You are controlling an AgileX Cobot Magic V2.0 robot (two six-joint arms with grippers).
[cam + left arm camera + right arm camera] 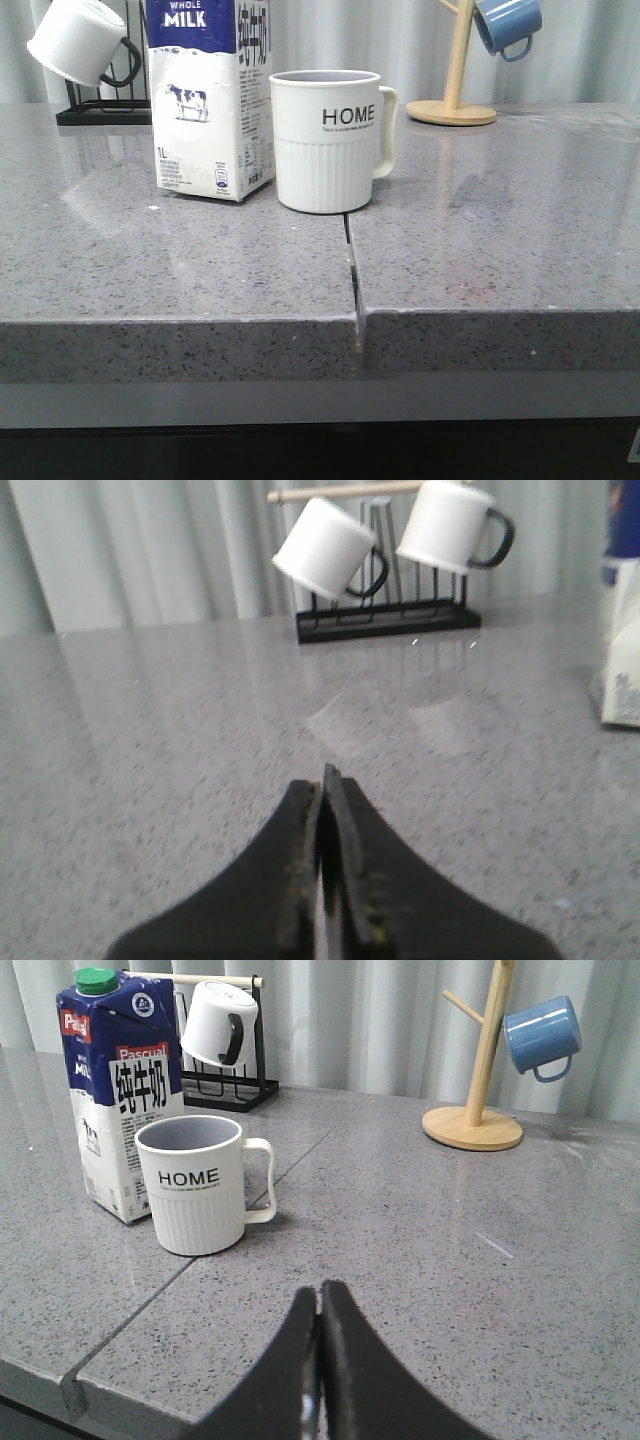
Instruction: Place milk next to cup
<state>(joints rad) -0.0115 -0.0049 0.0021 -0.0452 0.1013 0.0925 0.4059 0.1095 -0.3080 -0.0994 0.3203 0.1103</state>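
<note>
White and blue, the milk point(210, 100) stands upright on the counter point(480, 250) just beside the cup point(325, 140), so we judge the placing done, with our left gripper point(322, 780) and right gripper point(320, 1295) both closed, empty, clear.

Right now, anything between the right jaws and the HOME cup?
Nothing. In the right wrist view, only bare grey countertop separates the right gripper from the cup; the milk stands behind it.
</note>
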